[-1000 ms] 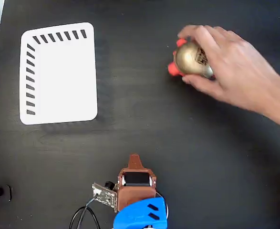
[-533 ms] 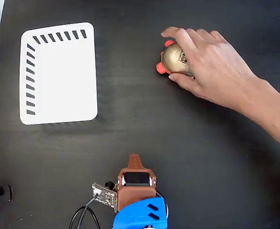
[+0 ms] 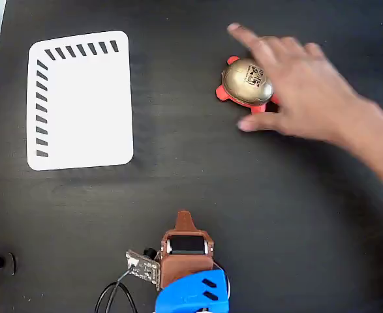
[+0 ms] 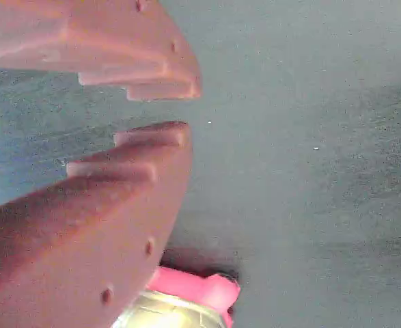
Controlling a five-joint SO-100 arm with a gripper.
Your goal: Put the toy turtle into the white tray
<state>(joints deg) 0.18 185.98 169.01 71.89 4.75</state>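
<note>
Turtle: on the black table, well right of the tray and level with its upper half — shell up, sticker showing; the wrist view catches its pink part and gold shell at the bottom edge.
Tray: white, flat on the table, nothing in it.
Hand: a person's, blurred, just right of the turtle, fingers spread over it.
Gripper: at the table's near edge, far below the tray — fingertips slightly parted, grasping nothing.
</note>
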